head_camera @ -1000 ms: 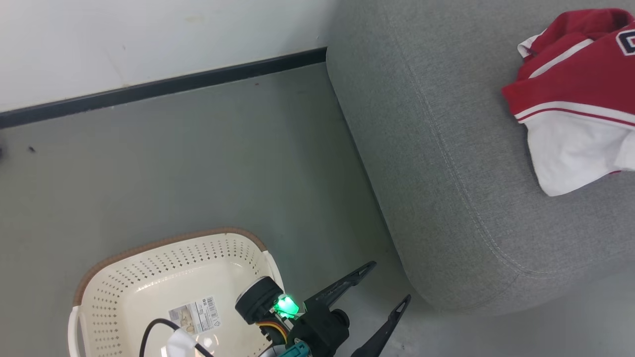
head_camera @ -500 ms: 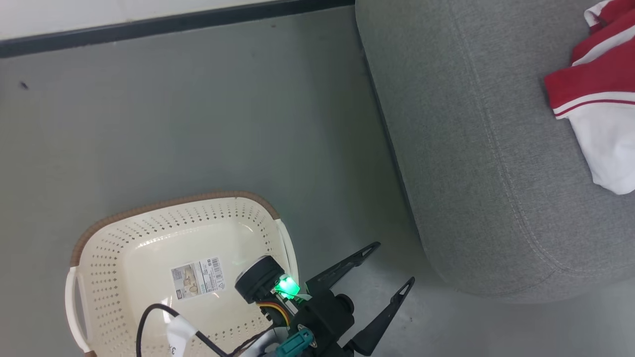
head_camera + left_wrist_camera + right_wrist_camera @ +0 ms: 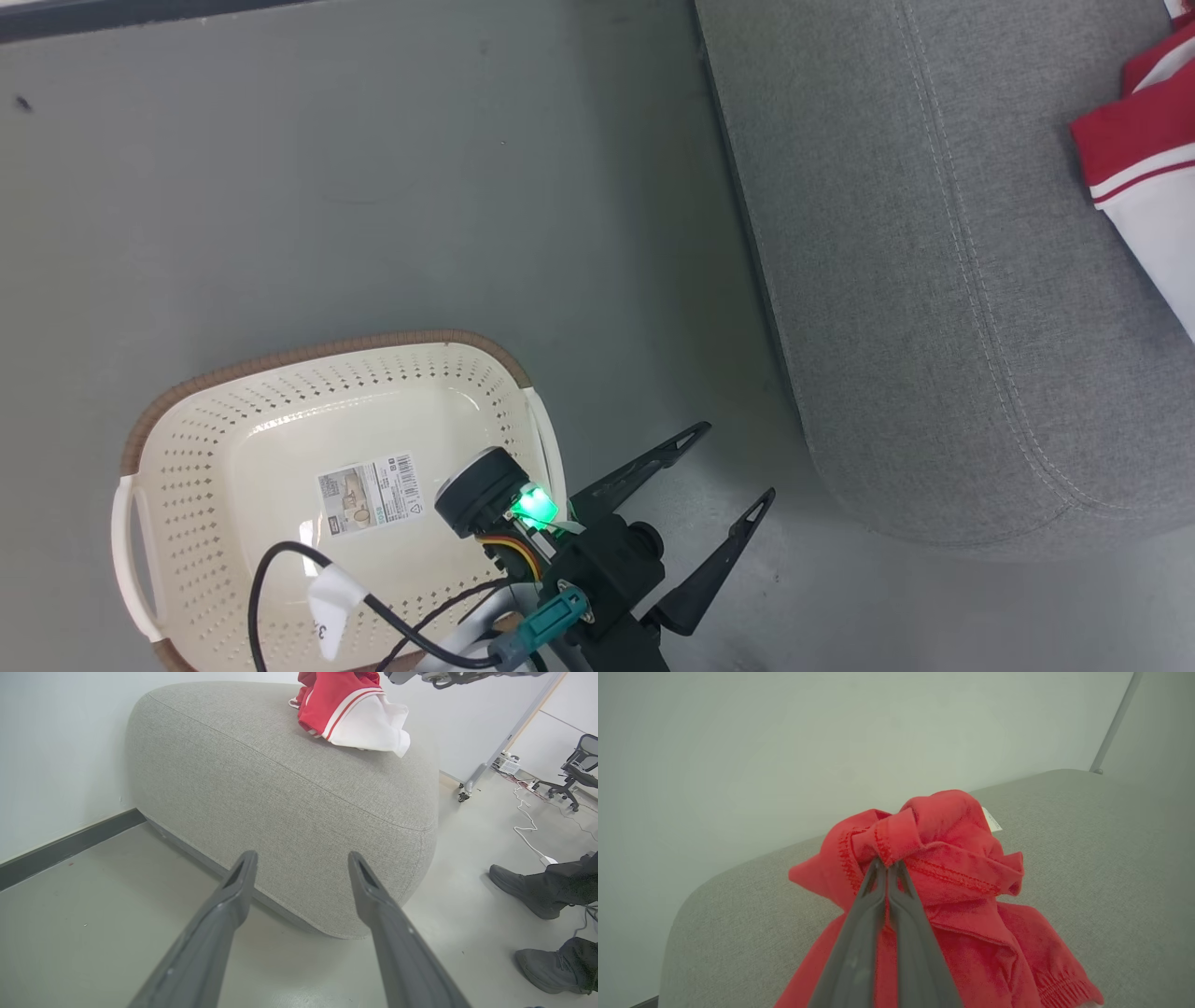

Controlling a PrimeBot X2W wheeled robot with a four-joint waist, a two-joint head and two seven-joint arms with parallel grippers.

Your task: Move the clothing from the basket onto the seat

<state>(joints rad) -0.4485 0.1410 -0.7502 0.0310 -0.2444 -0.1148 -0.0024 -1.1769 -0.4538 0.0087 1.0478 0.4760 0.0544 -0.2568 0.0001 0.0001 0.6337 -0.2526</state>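
The two fingers (image 3: 229,905) of our left gripper (image 3: 733,464) stand wide apart, with only floor (image 3: 373,187) and the seat's near corner showing between them. In the head view we see this gripper hanging over the floor in the gap between the basket (image 3: 233,420) and the seat (image 3: 934,233), just beside the basket's right handle, with a green light (image 3: 532,506) glowing on its wrist.

The fingers (image 3: 864,933) of our right gripper (image 3: 887,864) are pressed tightly together. A fold of the clothing (image 3: 952,858) is pinched at their tips, and the red fabric is drawn up into a peak there.

The rest of the clothing lies on top of the seat. In the left wrist view we see it well back from the near corner, red above and a white panel spread toward the near edge. The basket sits on the floor, apart from the seat, and a paper label (image 3: 366,495) shows on its cream bottom. A person's two dark shoes (image 3: 523,891) rest on the floor to the right in the left wrist view.
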